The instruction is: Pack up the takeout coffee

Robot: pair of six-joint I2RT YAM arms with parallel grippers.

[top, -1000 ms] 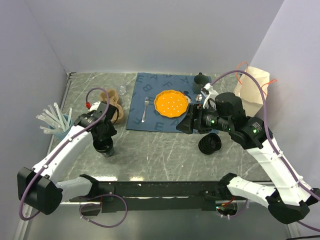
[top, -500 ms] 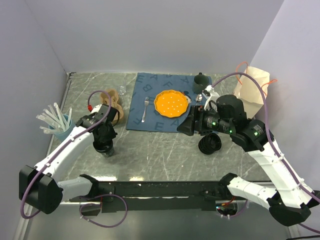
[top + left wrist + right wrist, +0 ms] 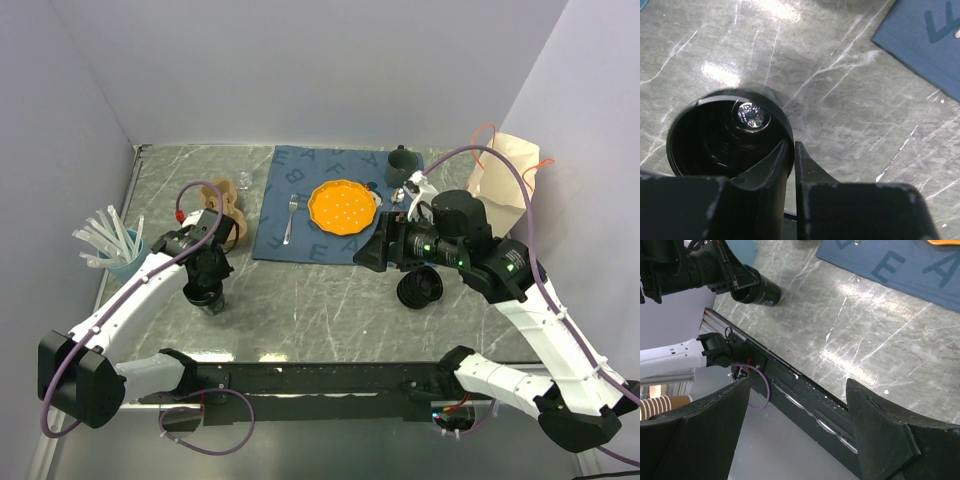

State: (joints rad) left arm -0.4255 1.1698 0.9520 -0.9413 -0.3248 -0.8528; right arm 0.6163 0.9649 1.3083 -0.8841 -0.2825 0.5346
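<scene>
Currently the left gripper (image 3: pixel 791 145) is pinching the wall of the takeout coffee cup (image 3: pixel 715 140). Its jaws are sitting narrow, with one finger inside the mouth and the other outside against the side. The cup is standing upright and uncovered on the bench (image 3: pixel 320 305), towards the left side. The right gripper (image 3: pixel 797 385) is hanging wide with nothing between its fingers, above the bench and close to the ribbed lid (image 3: pixel 420 288). That lid is lying well apart from the cup, over on the right side.

The main risk is lying in that one-sided grip. The wall is not visibly giving under the squeeze, but if the rim went oval, a lid would then be refusing to seat. Lifting from one edge is also inviting the cup to swing or tilt, and it could be slipping free if the pads are holding only the lip. The wrist view is showing a dark interior with a shiny round patch at the bottom, so I cannot tell whether the cup is carrying liquid; if it is, a tilt is risking a spill. The paper bag (image 3: pixel 505 175) is standing at the far right, so a long carry across is risking a collision with the right arm.
</scene>
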